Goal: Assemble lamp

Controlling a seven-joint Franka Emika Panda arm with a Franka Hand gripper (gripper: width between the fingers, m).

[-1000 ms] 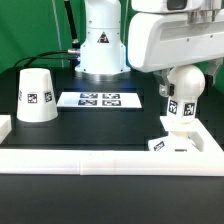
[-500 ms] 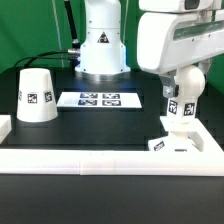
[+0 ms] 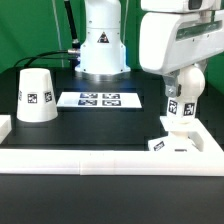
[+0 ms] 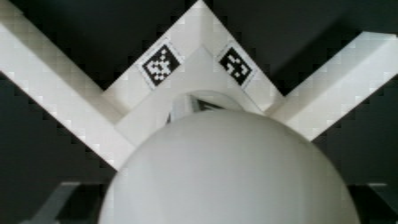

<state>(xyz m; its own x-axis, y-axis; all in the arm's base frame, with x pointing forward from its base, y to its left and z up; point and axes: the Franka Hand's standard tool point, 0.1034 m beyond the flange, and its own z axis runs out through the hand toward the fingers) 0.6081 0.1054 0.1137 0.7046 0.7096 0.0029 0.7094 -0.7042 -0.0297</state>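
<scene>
Exterior view: black worktop [image 3: 100, 125]; low white rail [image 3: 110, 160] runs along the near edge and turns back at both near corners; base [image 3: 172, 144] sits in the near corner on the exterior view's right, tucked against the rail, tags facing out; bulb [image 3: 184, 92] stands upright on the base, round head up, stem tag facing the exterior view's left; gripper [image 3: 183, 70] hangs right over the bulb head, the big white wrist housing above it; one finger visible at the left side of the head, but I cannot tell if the claw is pinching the bulb; shade [image 3: 35, 95] stands wide end down near the edge on the exterior view's left, well apart from the base, one tag facing front; marker board [image 3: 98, 99] lies flat mid-worktop towards the far edge, just in front of the arm's pedestal [image 3: 100, 45].

Wrist view: looking straight down; bulb head [image 4: 222, 165] fills the middle, blurred and close; base [image 4: 192, 62] shows beyond it with two tags on its faces; white rail [image 4: 63, 85] forms a V either side of the base; dark worktop [image 4: 107, 25] outside that; fingers visible at both lower corners, either side of the bulb head.
</scene>
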